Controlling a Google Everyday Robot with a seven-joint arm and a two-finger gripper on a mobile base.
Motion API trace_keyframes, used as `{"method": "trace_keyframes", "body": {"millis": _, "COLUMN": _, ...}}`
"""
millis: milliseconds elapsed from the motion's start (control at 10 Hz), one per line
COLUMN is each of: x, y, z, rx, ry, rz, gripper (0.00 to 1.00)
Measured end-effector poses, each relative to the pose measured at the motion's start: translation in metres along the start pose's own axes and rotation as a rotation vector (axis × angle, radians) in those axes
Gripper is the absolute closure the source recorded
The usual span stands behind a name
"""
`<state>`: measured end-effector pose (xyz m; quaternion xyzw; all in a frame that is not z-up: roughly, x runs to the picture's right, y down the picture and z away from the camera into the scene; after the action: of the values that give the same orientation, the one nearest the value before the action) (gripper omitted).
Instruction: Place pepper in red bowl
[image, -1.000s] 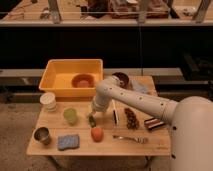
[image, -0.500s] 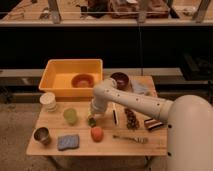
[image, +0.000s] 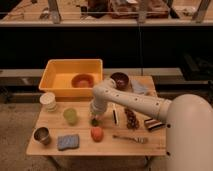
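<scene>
**Claw down on the pepper, mid-table**

Closest to me is the robot's white body (image: 190, 135), bulking at the right end of the wooden table (image: 150, 147). Along the table's front edge, from the left: a metal cup (image: 41, 135), a blue sponge (image: 68, 142), a round orange-red fruit (image: 96, 133) and a fork (image: 131, 138). Just behind the fork, by the robot's body, lies a small striped packet (image: 151, 124); I can't read any lettering on it.

One row back, the arm (image: 130, 100) reaches leftward across the table and bends down, putting the gripper (image: 94, 118) right over the pepper (image: 94, 122). The pepper is a small dark shape on the wood, between the pale green cup (image: 70, 116) and a black-and-white slab (image: 115, 115). The claw sits right at the pepper, seemingly touching it, but I cannot tell whether it is spread or pinching. A dark bunch of grapes (image: 131, 119) lies to the right of the slab, and a white cup (image: 48, 101) stands behind the green one.

Farther back, the red bowl (image: 82, 80) sits inside a yellow tub (image: 55, 75), well apart from the pepper. A dark maroon bowl (image: 120, 80) stands just right of the tub. Beyond the table run dark shelves (image: 100, 22).
</scene>
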<state>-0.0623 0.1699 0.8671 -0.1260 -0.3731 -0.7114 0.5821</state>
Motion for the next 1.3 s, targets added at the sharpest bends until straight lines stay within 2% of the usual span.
{"method": "trace_keyframes", "body": {"millis": 400, "x": -0.003, "y": -0.001, "z": 0.002, "rx": -0.007, "ry": -0.020, "rz": -0.010, "gripper": 0.55}}
{"method": "trace_keyframes", "body": {"millis": 500, "x": -0.003, "y": -0.001, "z": 0.004, "rx": -0.005, "ry": -0.024, "rz": -0.010, "gripper": 0.59}}
{"method": "trace_keyframes", "body": {"millis": 700, "x": -0.004, "y": 0.000, "z": 0.007, "rx": -0.003, "ry": -0.031, "rz": -0.008, "gripper": 0.75}}
{"method": "trace_keyframes", "body": {"millis": 900, "x": -0.004, "y": -0.001, "z": 0.008, "rx": 0.004, "ry": -0.036, "rz": -0.008, "gripper": 0.78}}
{"method": "trace_keyframes", "body": {"millis": 1100, "x": -0.006, "y": 0.001, "z": 0.004, "rx": 0.030, "ry": -0.037, "rz": 0.002, "gripper": 0.78}}
{"method": "trace_keyframes", "body": {"millis": 1200, "x": -0.006, "y": 0.003, "z": -0.004, "rx": 0.051, "ry": -0.031, "rz": 0.013, "gripper": 0.78}}
{"method": "trace_keyframes", "body": {"millis": 1300, "x": -0.007, "y": 0.008, "z": -0.021, "rx": 0.081, "ry": -0.013, "rz": 0.030, "gripper": 0.78}}
